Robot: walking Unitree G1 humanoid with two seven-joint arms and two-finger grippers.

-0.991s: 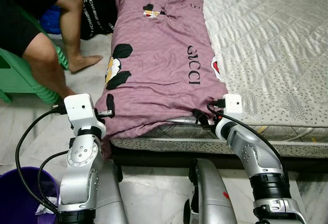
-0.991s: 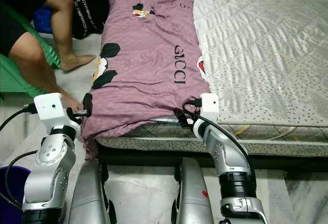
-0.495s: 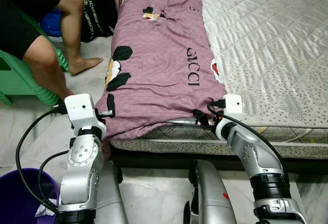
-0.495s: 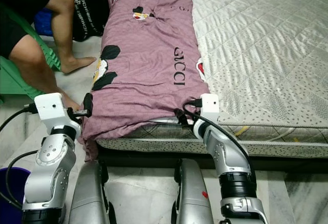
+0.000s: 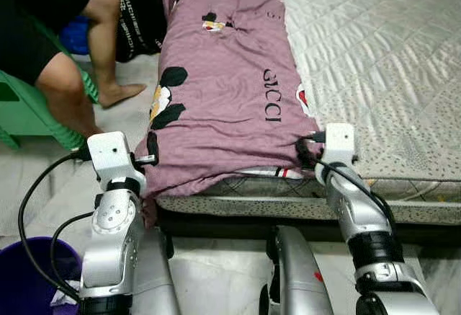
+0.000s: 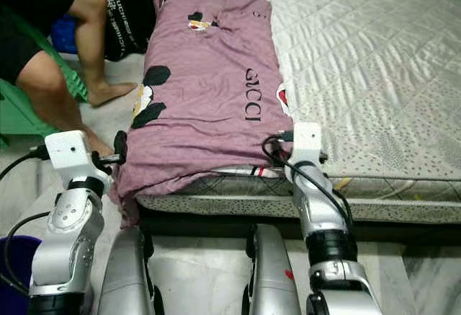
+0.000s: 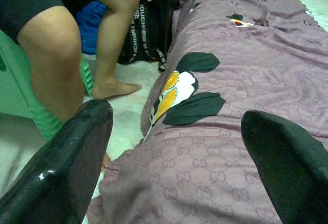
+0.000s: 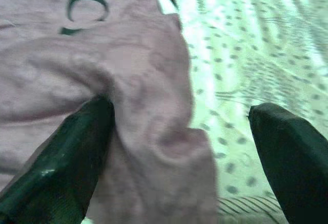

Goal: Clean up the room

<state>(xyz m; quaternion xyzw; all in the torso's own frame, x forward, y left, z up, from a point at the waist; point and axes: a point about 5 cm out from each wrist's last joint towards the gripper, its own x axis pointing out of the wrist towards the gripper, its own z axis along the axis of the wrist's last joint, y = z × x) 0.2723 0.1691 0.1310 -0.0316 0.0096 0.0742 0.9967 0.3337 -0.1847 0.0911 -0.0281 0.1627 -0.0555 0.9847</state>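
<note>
A purple blanket [image 5: 223, 91] printed with black letters and cartoon mice lies along the left side of a quilted mattress [image 5: 389, 55]. Its front edge hangs a little over the mattress end. My left gripper [image 5: 151, 153] is at the blanket's front left corner, open; in the left wrist view its fingers [image 7: 66, 167] stand wide apart with the cloth [image 7: 230, 96] ahead of them. My right gripper [image 5: 302, 153] sits at the front right corner, open. The right wrist view shows that corner [image 8: 164, 131] lying between its spread fingers [image 8: 61, 157].
A person [image 5: 68, 84] sits on a green stool [image 5: 21, 113] at the left, one bare foot on the floor beside the bed. A black bag [image 5: 140, 12] stands behind the leg. A purple bucket [image 5: 29, 279] is at my lower left.
My right arm has swung a little to the right at the blanket's front right corner. The left arm has stayed put. The camera view is almost unchanged.
</note>
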